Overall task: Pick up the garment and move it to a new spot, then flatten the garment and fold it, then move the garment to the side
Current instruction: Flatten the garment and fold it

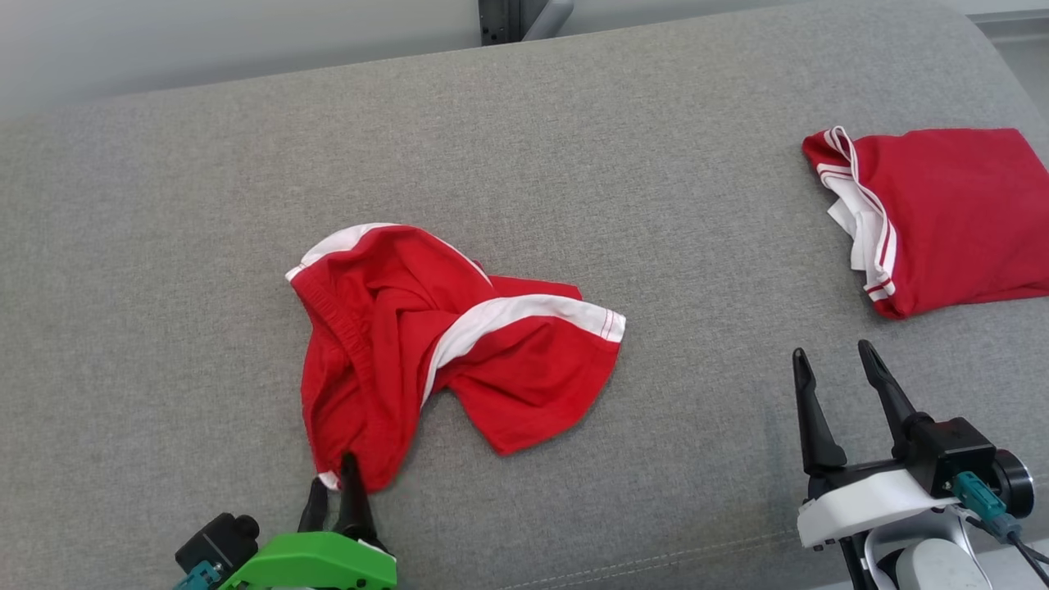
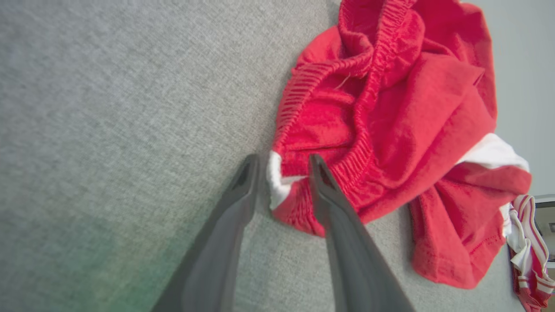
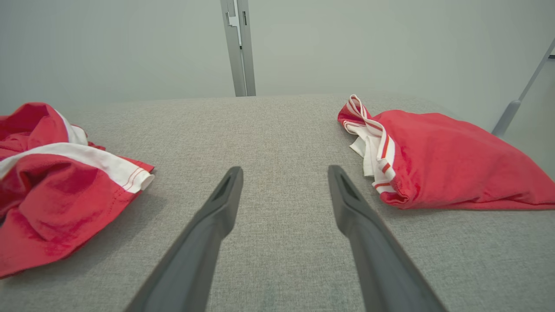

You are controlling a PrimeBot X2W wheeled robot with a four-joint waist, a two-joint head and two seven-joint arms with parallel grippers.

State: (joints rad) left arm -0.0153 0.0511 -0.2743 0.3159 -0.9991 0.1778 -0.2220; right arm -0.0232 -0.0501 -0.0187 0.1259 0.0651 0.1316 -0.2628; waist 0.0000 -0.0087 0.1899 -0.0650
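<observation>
On the left, the left pincer (image 1: 333,474) sits low on the grey cushion (image 1: 574,164), with its green housing at the bottom edge of the head view. Its 2 dark fingers stand partly apart, and the nearest corner of the garment (image 1: 385,344) lies between them. In the left wrist view the white hem of that corner fills most of the gap. The right-hand finger lies against the red cloth, and a sliver of grey shows between the left-hand finger and the hem. The fingers are not pressed together on the cloth, so this pincer looks loosened around the corner rather than clamped on it.

The garment is a pair of red shorts with a white stripe (image 1: 524,311) and an elastic waistband (image 2: 368,143). It lies crumpled on the cushion, stretching away from the left pincer's tips, ahead of it and off to its right. 1 leg panel spreads towards the right pincer (image 1: 833,351) but stops well short of it.

The right pincer is over bare cushion, its 2 fingers spread wide with nothing between them. The garment's striped leg lies to its left, apart from it. Ahead and to its right lies a folded red garment (image 1: 959,213), its white-and-red trim turned towards the pincer, near but not touching. Straight ahead of this pincer, past the cushion's far edge, a metal post (image 3: 238,43) stands against a pale wall.
</observation>
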